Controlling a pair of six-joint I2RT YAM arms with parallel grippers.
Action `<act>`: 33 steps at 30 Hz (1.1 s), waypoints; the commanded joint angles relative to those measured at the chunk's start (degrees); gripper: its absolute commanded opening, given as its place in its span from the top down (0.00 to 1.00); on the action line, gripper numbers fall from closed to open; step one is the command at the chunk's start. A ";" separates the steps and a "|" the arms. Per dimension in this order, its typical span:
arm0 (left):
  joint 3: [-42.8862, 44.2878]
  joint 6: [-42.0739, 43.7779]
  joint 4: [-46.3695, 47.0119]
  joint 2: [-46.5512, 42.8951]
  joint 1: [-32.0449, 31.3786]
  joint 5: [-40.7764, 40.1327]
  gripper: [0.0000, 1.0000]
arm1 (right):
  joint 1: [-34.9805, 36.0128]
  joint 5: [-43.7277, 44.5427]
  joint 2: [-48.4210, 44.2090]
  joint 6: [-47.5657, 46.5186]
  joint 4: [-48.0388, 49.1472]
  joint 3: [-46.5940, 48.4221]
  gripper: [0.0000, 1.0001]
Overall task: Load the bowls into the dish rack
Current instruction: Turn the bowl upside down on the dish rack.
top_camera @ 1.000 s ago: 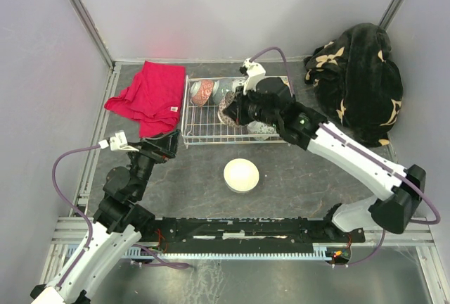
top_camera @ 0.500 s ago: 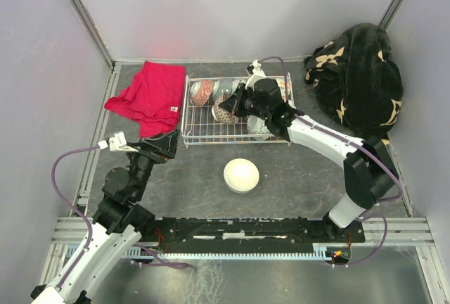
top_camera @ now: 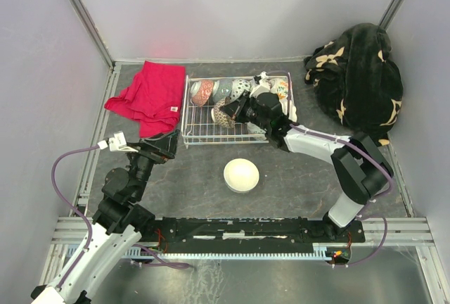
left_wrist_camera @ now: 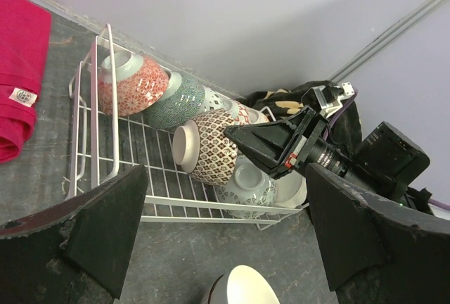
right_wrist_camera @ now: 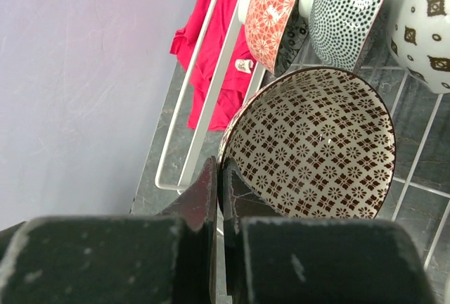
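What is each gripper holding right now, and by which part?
The right gripper is shut on the brown-patterned bowl, pinching its rim. The left gripper is open and holds nothing.

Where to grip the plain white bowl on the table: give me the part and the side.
Pinch the rim of the white bowl at its left edge, from above, one finger inside, one outside. It seems to sit mouth up, apart from the dish rack, nearest the shut right gripper.
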 commanded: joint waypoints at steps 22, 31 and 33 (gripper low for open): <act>1.33 0.92 2.43 0.39 -0.20 0.23 0.01 | -0.14 3.04 4.32 8.17 21.01 -6.03 0.98; 1.33 0.89 2.43 0.48 -0.28 0.29 0.01 | -0.07 2.47 5.44 9.64 22.44 -6.81 0.98; 1.33 0.88 2.43 0.44 -0.21 0.30 0.01 | -0.17 2.78 5.15 9.64 21.95 -7.31 0.98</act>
